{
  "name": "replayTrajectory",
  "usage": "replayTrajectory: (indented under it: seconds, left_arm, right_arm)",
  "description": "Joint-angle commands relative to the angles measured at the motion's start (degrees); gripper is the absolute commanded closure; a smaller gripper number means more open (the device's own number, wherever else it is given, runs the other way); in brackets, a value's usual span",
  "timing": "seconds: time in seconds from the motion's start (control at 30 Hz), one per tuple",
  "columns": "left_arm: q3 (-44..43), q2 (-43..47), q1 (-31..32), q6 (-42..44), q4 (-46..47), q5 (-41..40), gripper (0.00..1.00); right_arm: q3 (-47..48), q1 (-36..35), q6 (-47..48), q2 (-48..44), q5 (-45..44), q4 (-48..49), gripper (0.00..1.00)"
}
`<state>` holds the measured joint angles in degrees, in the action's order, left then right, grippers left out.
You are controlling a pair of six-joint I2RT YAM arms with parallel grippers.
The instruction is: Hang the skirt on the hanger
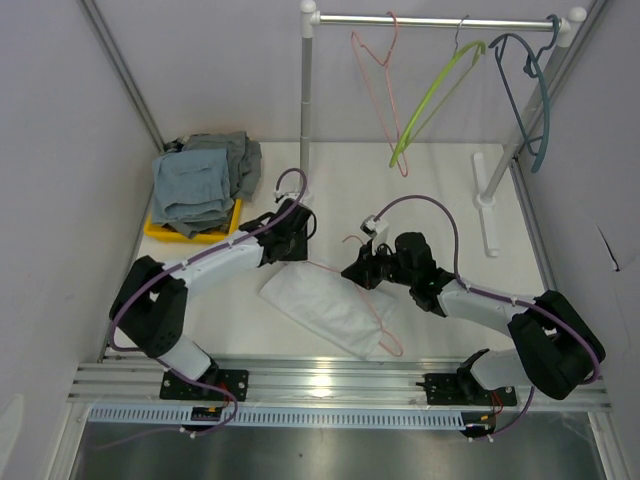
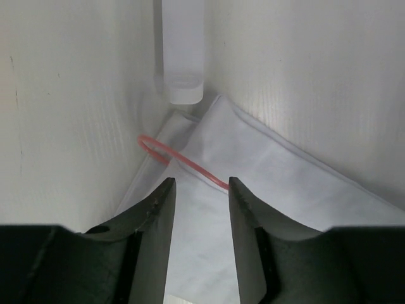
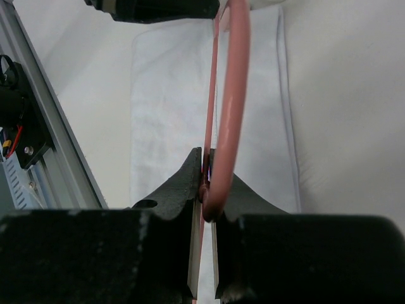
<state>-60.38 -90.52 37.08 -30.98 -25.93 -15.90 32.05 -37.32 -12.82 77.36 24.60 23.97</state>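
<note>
Half done at best: your right gripper (image 3: 204,163) pinches the hanger (image 3: 233,76) atop the skirt (image 2: 285,183); left gripper (image 2: 200,185) gapes over the skirt, nothing hung.

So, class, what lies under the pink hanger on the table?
The white skirt, spread flat on the table. The hanger lies across it, its hook pinched in the right tool. Whether any wire runs inside the skirt's folds cannot be seen.

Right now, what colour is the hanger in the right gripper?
Pink; the hanger shows best in the right wrist view.
</note>
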Motion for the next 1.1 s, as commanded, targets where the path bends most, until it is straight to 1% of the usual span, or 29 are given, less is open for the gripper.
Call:
replayTrajectory:
  seconds: [0.0, 0.07, 0.13, 0.17, 0.2, 0.23, 0.27, 0.3, 0.33, 0.4, 0.43, 0.47, 0.6, 0.73, 0.87, 1.0, 1.07]
  left_arm:
    - [-2.46, 5.0, -0.43, -1.18, -2.79, -0.71, 0.5]
    - [-1.15, 6.75, -0.52, -2.23, -4.47, -0.97, 0.49]
    - [1.74, 9.3, -0.52, -4.69, -4.83, 0.08, 0.5]
    - [5.32, 12.27, -0.52, -5.83, -4.83, 0.52, 0.56]
    - [6.67, 13.78, -0.43, -7.93, -4.57, 1.56, 0.59]
    - [7.98, 15.27, -0.43, -9.17, -4.74, 2.1, 0.65]
    - [8.95, 18.42, -0.34, -10.4, -4.74, 2.36, 0.68]
    - [12.71, 20.19, -0.08, -12.5, -4.65, 2.71, 0.71]
    - [13.87, 21.86, 0.18, -13.39, -4.48, 3.5, 0.73]
    - [17.39, 26.07, 0.97, -15.93, -5.18, 3.86, 0.81]
    - [19.05, 27.23, 1.24, -16.82, -5.44, 4.56, 0.83]
    - [19.85, 28.11, 1.94, -17.44, -5.53, 5.09, 0.89]
    - [24.42, 30.4, 4.22, -22.0, -4.83, 6.06, 0.99]
    - [28.38, 29.88, 7.56, -25.53, -2.99, 6.15, 1.0]
    - [29.79, 28.13, 11.42, -27.9, -0.79, 6.67, 1.0]
    - [30.23, 26.1, 13.45, -29.48, 1.32, 6.76, 1.0]
    - [30.15, 25.83, 14.24, -29.84, 2.38, 6.85, 1.0]
  right_arm:
    - [0.29, -0.47, 0.6, -0.19, -1.21, 2.49, 1.0]
    - [0.47, -0.47, 0.69, -0.28, -1.66, 2.49, 1.0]
    - [0.47, -0.56, 0.78, -0.55, -1.05, 2.75, 1.0]
    - [0.47, -0.65, 0.78, -0.63, -0.52, 2.84, 1.0]
    - [0.47, -0.74, 0.95, -0.55, -0.34, 3.01, 1.0]
    - [0.47, -1.17, 0.95, -0.37, -0.34, 3.28, 1.0]
    - [0.55, -1.35, 1.04, -0.2, -0.34, 3.45, 1.0]
    - [0.73, -1.7, 1.13, 0.24, -0.6, 3.46, 1.0]
    - [0.99, -1.96, 1.56, 0.33, -0.87, 3.46, 1.0]
    - [1.17, -3.19, 1.83, 0.42, -2.44, 3.45, 1.0]
    - [1.43, -3.37, 1.92, 0.51, -2.63, 3.72, 1.0]
    - [1.69, -3.81, 1.83, 0.51, -2.71, 3.81, 1.0]
    - [3.36, -5.65, 2.8, 1.12, -4.12, 2.93, 1.0]
    - [4.68, -7.76, 4.11, 1.3, -6.22, 1.27, 1.0]
    - [5.82, -9.7, 5.7, 1.13, -8.69, -0.58, 1.0]
    - [6.97, -11.98, 6.22, 1.74, -9.48, -1.9, 1.0]
    - [7.85, -14.09, 7.37, 2.61, -11.32, -3.22, 1.0]
